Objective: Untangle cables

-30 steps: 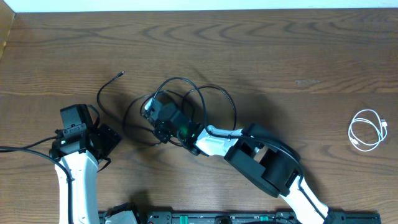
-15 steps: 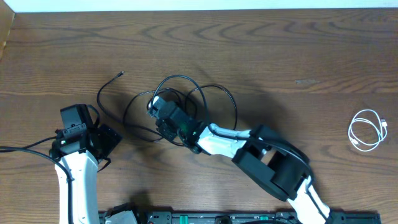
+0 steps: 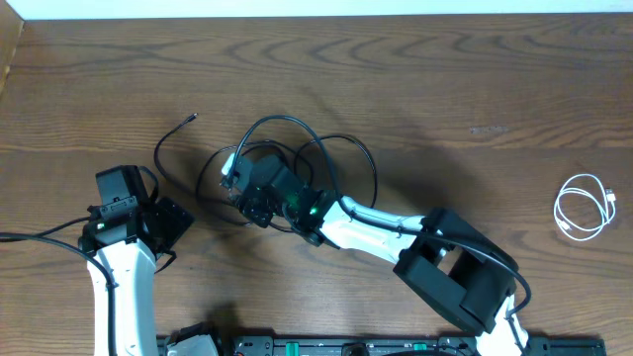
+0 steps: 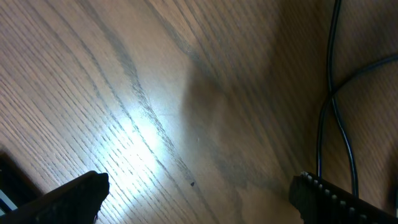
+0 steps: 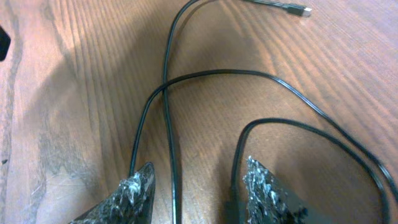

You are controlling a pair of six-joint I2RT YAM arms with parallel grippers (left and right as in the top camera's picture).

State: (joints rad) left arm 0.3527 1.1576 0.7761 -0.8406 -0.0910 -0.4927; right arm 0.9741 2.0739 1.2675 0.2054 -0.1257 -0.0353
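The black cables (image 3: 341,148) lie in overlapping loops at the table's middle, with one plug end (image 3: 193,118) trailing to the upper left. My right gripper (image 3: 235,183) is over the left side of the tangle. In the right wrist view the right gripper (image 5: 199,183) is open, and one black strand (image 5: 169,143) runs loose between its fingertips (image 5: 142,183) while another passes by the right one. A short white cable (image 3: 584,206) lies coiled at the far right. My left gripper (image 4: 199,193) is open over bare wood, with black strands (image 4: 329,93) to its right.
The left arm (image 3: 124,213) stands at the lower left, just left of the tangle. The right arm's body (image 3: 455,272) stretches across the lower middle. The table's far edge (image 3: 316,18) runs along the top.
The right gripper has opened and moved a little left. The black strand it held now lies loose between its fingers. The left arm has not moved.
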